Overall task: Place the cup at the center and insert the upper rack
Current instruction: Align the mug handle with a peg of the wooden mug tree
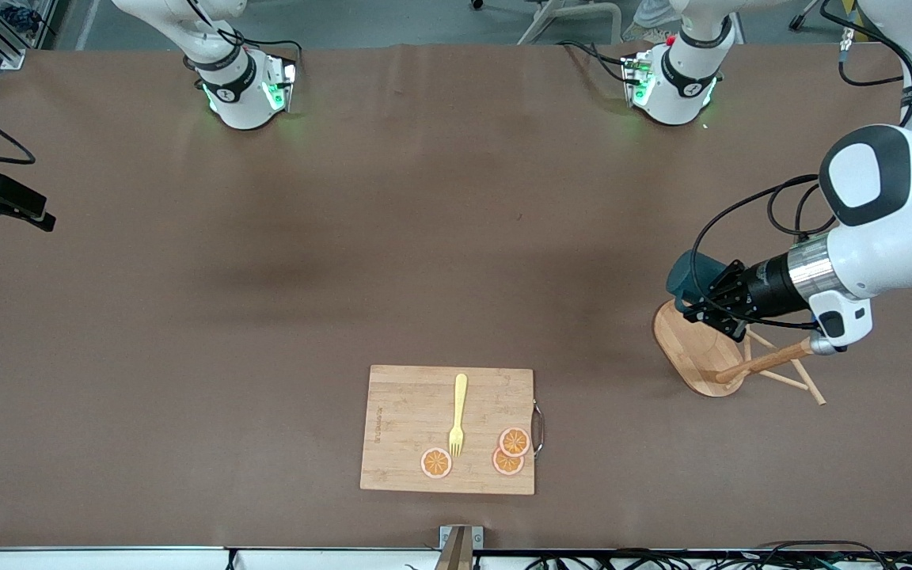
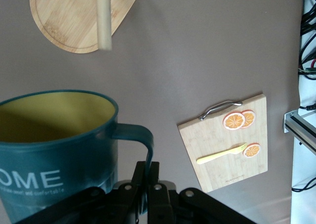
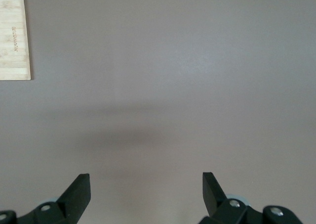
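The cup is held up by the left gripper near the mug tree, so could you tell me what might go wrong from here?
1. The left gripper pinches only the thin handle of the cup, so the cup could swing or slip as it travels.
2. The cup hangs just over the mug tree, whose post and pegs stick out; a low move could knock it.
3. The right gripper waits open over bare table.

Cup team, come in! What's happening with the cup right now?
Left gripper shut on the cup's handle, over the upper rack. Right gripper open over bare table, waiting. Cutting board sits nearer the camera, not in the way.
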Tool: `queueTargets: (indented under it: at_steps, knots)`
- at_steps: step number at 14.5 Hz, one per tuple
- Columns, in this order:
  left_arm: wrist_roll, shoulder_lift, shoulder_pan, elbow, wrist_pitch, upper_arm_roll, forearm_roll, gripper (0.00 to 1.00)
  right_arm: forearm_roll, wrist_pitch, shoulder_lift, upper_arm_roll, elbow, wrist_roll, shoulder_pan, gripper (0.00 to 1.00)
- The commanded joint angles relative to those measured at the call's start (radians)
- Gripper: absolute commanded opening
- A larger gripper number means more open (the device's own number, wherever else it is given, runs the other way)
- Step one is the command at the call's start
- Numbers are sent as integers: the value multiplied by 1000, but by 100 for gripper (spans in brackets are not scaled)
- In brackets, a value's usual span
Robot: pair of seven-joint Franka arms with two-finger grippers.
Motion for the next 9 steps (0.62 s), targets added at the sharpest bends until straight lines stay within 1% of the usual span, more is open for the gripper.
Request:
queueTargets:
  at_steps: [1,4,9]
  knots:
    - [39,-1,17,-4,13,-4,-54,0,-11,-10,-15,5,-3,9,-2,100]
    - [46,31,20,19,59,-4,-65,0,-11,-12,-15,2,-3,9,-6,100]
    - [50,64,23,40,86,-4,-66,0,-11,-12,-15,1,-3,9,-5,100]
